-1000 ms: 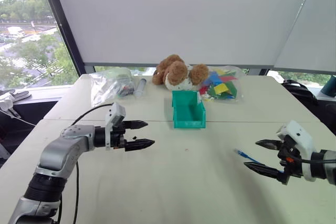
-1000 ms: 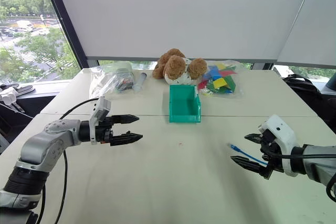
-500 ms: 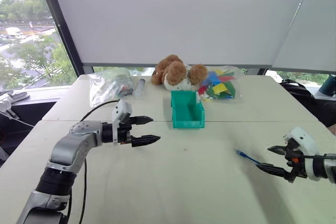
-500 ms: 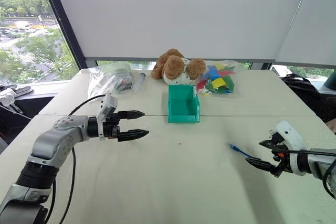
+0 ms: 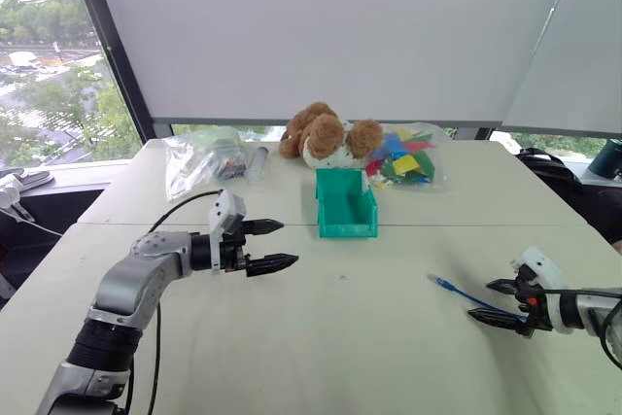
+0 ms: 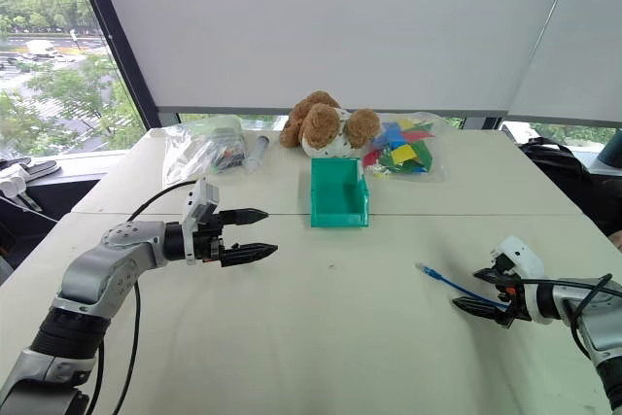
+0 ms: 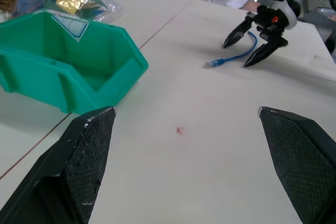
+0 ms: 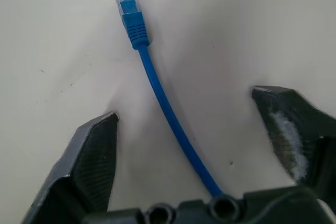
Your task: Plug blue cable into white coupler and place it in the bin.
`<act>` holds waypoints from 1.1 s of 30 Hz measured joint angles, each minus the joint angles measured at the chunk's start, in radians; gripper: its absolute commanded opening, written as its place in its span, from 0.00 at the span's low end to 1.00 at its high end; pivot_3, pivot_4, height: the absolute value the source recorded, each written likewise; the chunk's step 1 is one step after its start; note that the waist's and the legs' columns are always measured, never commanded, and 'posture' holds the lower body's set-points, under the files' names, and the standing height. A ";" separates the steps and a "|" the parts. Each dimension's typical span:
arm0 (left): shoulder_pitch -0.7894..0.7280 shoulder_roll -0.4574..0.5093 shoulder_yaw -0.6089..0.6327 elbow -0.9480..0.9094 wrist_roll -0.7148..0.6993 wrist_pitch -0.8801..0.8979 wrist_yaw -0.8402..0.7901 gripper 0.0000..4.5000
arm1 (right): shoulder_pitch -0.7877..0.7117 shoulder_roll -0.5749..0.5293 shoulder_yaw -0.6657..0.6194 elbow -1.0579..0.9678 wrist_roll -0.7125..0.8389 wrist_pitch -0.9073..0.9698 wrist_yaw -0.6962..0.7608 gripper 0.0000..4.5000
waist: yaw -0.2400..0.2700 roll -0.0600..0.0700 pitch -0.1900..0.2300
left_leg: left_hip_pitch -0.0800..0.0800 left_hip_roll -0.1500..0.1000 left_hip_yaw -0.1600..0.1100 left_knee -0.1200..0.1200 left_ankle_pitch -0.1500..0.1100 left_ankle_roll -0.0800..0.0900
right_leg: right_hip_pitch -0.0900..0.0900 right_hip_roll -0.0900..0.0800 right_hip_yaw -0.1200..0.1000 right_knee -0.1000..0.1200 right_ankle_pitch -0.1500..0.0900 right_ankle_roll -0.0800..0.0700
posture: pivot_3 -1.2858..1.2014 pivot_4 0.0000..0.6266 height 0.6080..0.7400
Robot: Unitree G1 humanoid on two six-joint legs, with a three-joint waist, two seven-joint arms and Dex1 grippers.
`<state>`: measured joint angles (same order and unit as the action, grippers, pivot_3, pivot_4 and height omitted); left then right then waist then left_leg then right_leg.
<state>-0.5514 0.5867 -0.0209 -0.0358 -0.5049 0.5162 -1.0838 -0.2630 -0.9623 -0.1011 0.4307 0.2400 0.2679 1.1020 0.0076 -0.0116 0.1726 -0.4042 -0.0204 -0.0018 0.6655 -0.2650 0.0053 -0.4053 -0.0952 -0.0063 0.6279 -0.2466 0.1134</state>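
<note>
- Head views: a pale table (image 5: pixel 340 337) carries the green bin (image 5: pixel 347 204) at the far centre. Behind the bin lie a teddy bear (image 5: pixel 326 133), a bag of coloured pieces (image 5: pixel 408 160) and a clear bag (image 5: pixel 201 157) to the far left.
- Head views: the blue cable (image 5: pixel 457 291) lies flat on the table at the near right, well apart from the bin. Its clear plug end points left and slightly far.
- Head views: the right gripper (image 5: pixel 498 302) sits low at the table surface, with its two black fingers set apart on either side of the cable's near end.
- Head views: the left gripper (image 5: pixel 270 245) hovers over the table left of the bin, fingers wide apart and empty.
- Left wrist view: the bin's low front faces the open table. Across it, the right gripper (image 7: pixel 252 45) straddles the cable (image 7: pixel 231 57). A person in a white shirt sits beyond the table's edge.
- Right wrist view: the cable (image 8: pixel 160 90) runs between the two fingers (image 8: pixel 92 156) with a gap on each side, so nothing is clamped yet. The plug (image 8: pixel 126 1) lies ahead of the tips.
- No white coupler can be made out in any view; it may be too small to tell.
- Step in hand, as judged: picking up the cable, an early stage. The next move calls for closing the fingers squarely on the cord, lifting without losing the plug's heading, then finding the coupler.
</note>
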 measured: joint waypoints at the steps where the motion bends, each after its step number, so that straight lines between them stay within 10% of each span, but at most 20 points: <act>1: 0.000 0.000 0.000 -0.004 0.000 0.000 0.000 1.00 | -0.005 0.002 0.002 0.009 -0.002 -0.008 0.003 0.56 | 0.000 0.000 0.000 | 0.000 0.000 0.000 0.000 0.000 0.000 | 0.000 0.000 0.000 0.000 0.000 0.000 | 0.52 0.24 1.00; 6: 0.000 0.000 0.000 -0.003 0.000 -0.003 -0.003 1.00 | -0.020 0.007 0.005 0.030 -0.009 -0.022 0.013 0.01 | 0.000 0.000 0.000 | 0.000 0.000 0.000 0.000 0.000 0.000 | 0.001 0.000 0.000 0.000 0.000 0.000 | 0.52 0.24 1.00; 21: -0.031 -0.003 -0.005 0.038 0.005 -0.025 -0.031 1.00 | -0.094 0.048 0.183 -0.559 0.006 0.176 0.072 0.01 | -0.005 0.002 0.001 | -0.002 0.000 -0.001 0.000 0.000 0.000 | -0.003 0.000 0.000 0.001 0.000 0.000 | 0.52 0.24 1.00; 29: -0.040 -0.012 -0.026 0.041 0.023 -0.030 -0.045 1.00 | -0.211 0.210 0.460 -0.521 -0.116 0.165 0.073 0.01 | 0.004 0.002 0.001 | -0.003 -0.001 -0.001 0.000 0.000 0.000 | -0.004 -0.001 0.000 0.001 0.000 0.000 | 0.52 0.24 1.00; 33: -0.027 -0.011 -0.048 0.040 0.043 -0.047 -0.061 1.00 | -0.260 0.234 0.497 -0.453 -0.178 0.100 0.068 0.30 | 0.002 0.002 0.001 | -0.003 -0.001 -0.001 0.000 0.000 0.000 | -0.004 0.000 0.000 0.001 0.000 0.000 | 0.52 0.24 1.00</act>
<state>-0.5784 0.5757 -0.0690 0.0046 -0.4624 0.4692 -1.1449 -0.5226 -0.7281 0.3960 -0.0225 0.0618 0.3675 1.1701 0.0092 -0.0096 0.1737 -0.4071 -0.0209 -0.0027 0.6658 -0.2649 0.0051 -0.4093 -0.0951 -0.0064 0.6293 -0.2466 0.1134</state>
